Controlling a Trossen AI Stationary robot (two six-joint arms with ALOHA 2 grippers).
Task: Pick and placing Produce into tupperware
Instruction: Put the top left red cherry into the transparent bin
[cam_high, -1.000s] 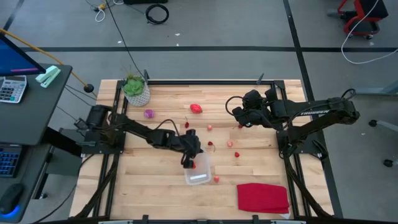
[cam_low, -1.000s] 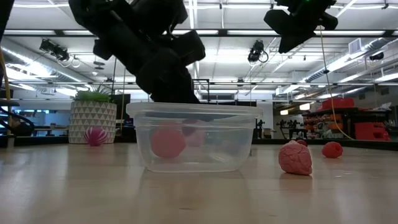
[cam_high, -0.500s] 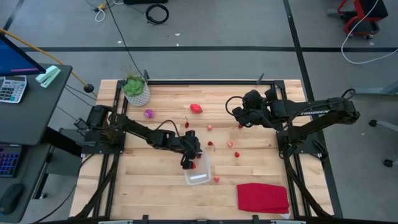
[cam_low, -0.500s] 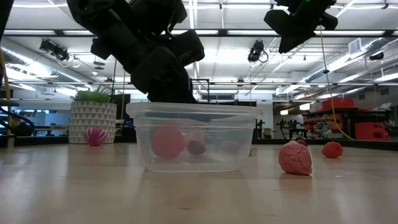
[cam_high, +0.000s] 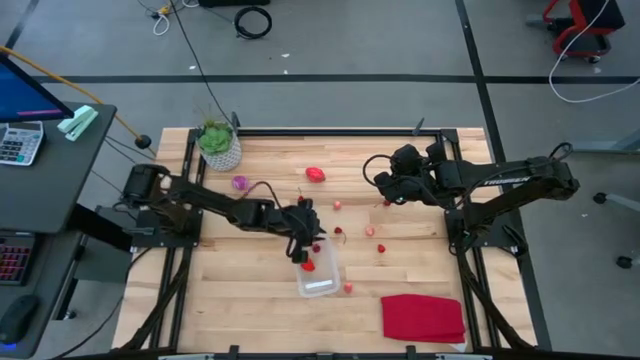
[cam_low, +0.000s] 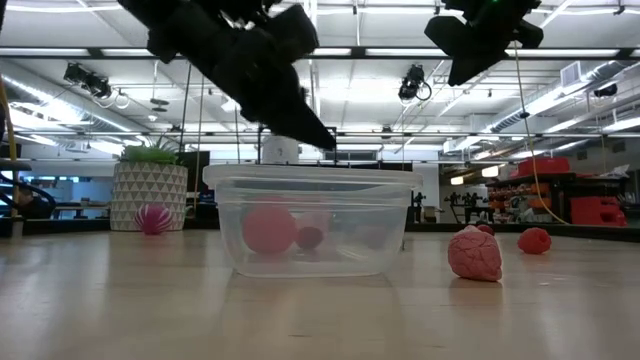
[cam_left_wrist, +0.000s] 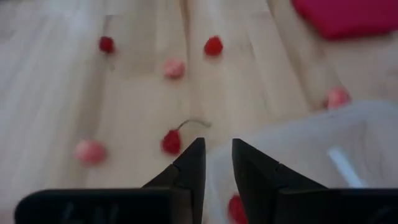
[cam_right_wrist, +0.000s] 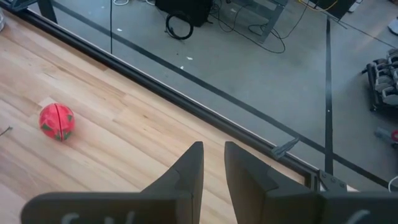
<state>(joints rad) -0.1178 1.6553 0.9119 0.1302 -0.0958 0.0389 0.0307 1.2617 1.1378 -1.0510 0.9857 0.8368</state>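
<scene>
Loose produce (cam_high: 369, 231) lies beside the tupperware (cam_high: 320, 277).

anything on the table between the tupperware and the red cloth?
One small red-pink produce piece lies just beside the tupperware; from there to the red cloth the wood is bare. The high view shows it.

The tupperware (cam_high: 318, 277) is clear, with red produce (cam_high: 308, 266) inside it. Beside it lies a flat red cloth (cam_high: 423, 318). The pot (cam_low: 148, 196) beyond it wears a white-and-grey triangle pattern.
</scene>
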